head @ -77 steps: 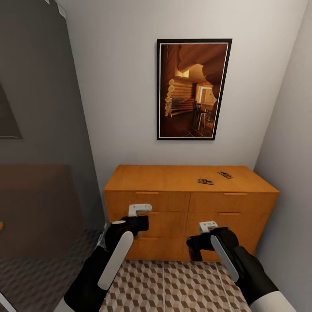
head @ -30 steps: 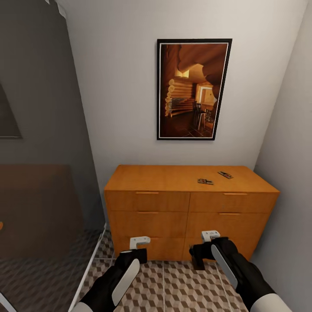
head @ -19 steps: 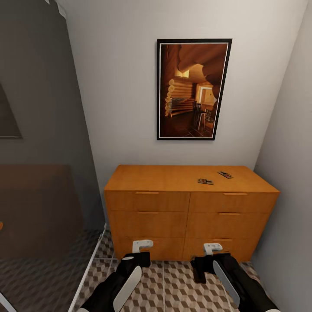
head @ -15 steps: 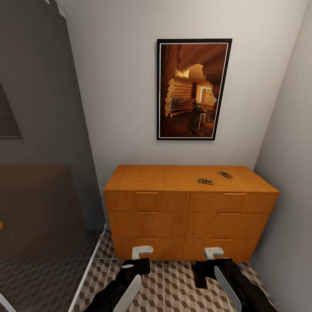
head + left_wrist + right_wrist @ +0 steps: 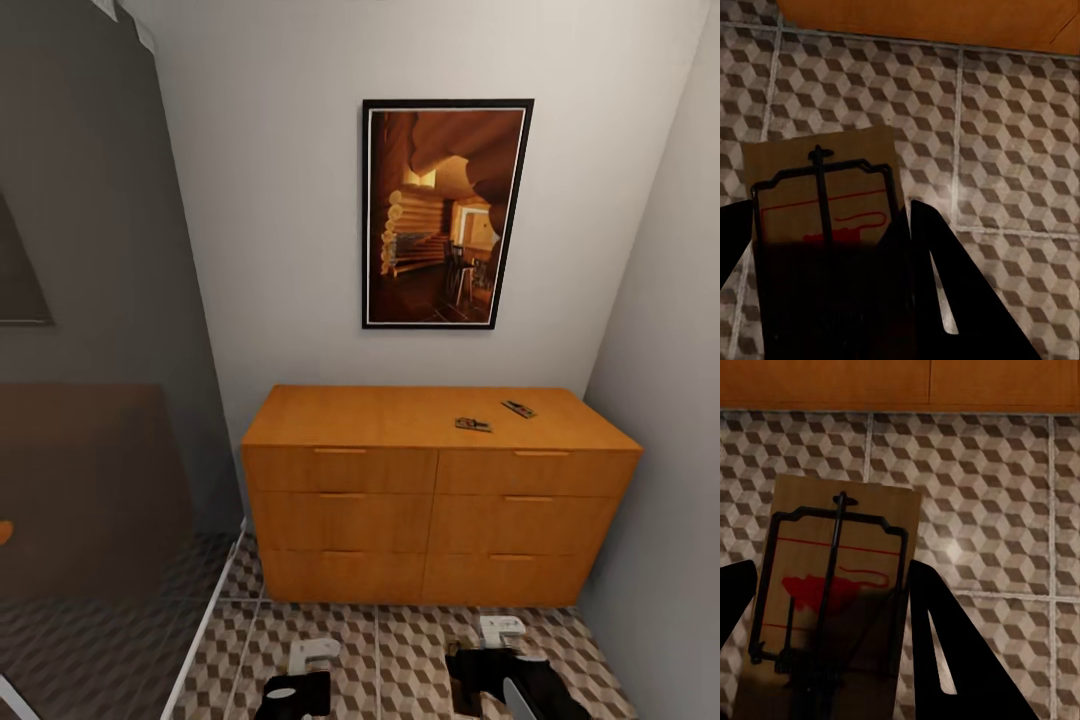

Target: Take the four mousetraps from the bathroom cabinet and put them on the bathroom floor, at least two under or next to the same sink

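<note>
Two mousetraps are held, one in each gripper. In the left wrist view, the left gripper (image 5: 825,300) is closed on a tan mousetrap (image 5: 821,191), whose wire frame and red print sit at centre left of the frame, with cube-patterned bathroom floor (image 5: 1005,150) beyond and the cabinet's (image 5: 945,19) orange front along the upper edge. In the right wrist view, the right gripper (image 5: 832,660) is likewise clamped on a second mousetrap (image 5: 840,562), seen at centre left over the same tiles, the cabinet front again along the top. In the head view, both grippers are low at the bottom edge, the left one (image 5: 310,665) at lower centre left and the right one (image 5: 497,645) at lower centre right, well above the floor in front of the cabinet.

Further out, two more mousetraps are seen on the cabinet top: one (image 5: 472,424) right of centre, the other (image 5: 518,408) nearer the upper right of the top. A framed picture (image 5: 445,212) hangs on the wall above.

The step in hand is judged to be the backing away from the cabinet with the first pair. The next move calls for the base to keep backing away from the cabinet with both traps still held. Whether a sink is near cannot be told, so placement next to it may call for a turn of the base first.
</note>
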`<state>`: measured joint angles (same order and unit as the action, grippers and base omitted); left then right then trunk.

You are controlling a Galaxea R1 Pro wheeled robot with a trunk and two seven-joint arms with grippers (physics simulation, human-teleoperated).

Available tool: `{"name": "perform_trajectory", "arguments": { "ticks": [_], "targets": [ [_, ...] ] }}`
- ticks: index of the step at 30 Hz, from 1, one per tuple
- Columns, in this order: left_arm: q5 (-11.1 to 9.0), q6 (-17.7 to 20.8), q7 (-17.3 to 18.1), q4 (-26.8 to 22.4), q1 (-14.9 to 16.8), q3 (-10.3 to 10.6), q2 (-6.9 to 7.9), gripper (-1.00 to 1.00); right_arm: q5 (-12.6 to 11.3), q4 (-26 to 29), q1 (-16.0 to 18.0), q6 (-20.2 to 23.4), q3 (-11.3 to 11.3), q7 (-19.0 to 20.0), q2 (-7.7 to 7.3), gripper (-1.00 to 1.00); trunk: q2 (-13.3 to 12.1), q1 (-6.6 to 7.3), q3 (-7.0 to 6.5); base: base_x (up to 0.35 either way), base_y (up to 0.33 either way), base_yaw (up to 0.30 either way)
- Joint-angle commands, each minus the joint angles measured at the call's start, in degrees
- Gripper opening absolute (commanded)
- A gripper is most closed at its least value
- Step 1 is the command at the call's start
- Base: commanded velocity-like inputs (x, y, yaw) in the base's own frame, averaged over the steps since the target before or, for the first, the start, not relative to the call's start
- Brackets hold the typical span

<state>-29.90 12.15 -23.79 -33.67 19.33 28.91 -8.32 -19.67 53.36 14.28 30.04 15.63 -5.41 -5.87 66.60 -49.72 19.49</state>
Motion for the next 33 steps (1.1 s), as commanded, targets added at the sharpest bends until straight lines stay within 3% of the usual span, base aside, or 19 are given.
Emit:
{"name": "perform_trajectory", "arguments": {
  "ticks": [1, 7, 12, 19, 27, 33],
  "targets": [
    [-0.2, -0.1, -0.5, 0.3, 0.0, 0.4, 0.05, -1.0, -0.8, -0.2, -0.3, -0.7, 0.3, -0.7, -0.06, -1.0, -0.4, 0.22, -0.12, 0.0, 0.0, 0.0],
    [-0.2, -5.4, 0.0, 1.6, -1.0, 0.4, 0.09, -1.0, -0.8, -4.0, -1.3, -3.4, 0.2, -0.7, 0.0, -1.0, -2.8, 1.54, -1.19, 0.0, 0.0, 0.0],
    [-0.1, -7.0, 0.0, 2.2, -1.9, 0.4, 0.11, -1.0, -0.7, -7.5, -1.5, -4.9, 0.2, -0.7, 0.04, -1.0, -4.8, 2.64, -2.09, 0.0, 0.0, 0.0],
    [-0.1, -10.5, -0.2, 5.1, -2.3, 0.4, 0.13, -1.0, -0.7, -14.6, -1.5, -12.2, 0.8, -0.7, 0.14, -1.0, -7.6, 4.18, -3.35, 0.0, 0.0, 0.0],
    [0.0, -11.5, 0.0, 7.8, -2.4, 0.4, 0.23, -1.0, -0.8, -17.4, -1.5, -13.9, 1.6, -0.7, 0.15, -1.0, -10.8, 5.93, -4.78, 0.0, 0.0, 0.0],
    [2.2, -14.5, 0.1, 12.1, -2.4, 0.4, 0.15, -1.0, -0.8, -20.3, -1.5, -16.4, 2.1, -0.7, 0.3, -1.0, -13.2, 7.25, -5.86, 0.0, 0.0, 0.0]
  ]
}}
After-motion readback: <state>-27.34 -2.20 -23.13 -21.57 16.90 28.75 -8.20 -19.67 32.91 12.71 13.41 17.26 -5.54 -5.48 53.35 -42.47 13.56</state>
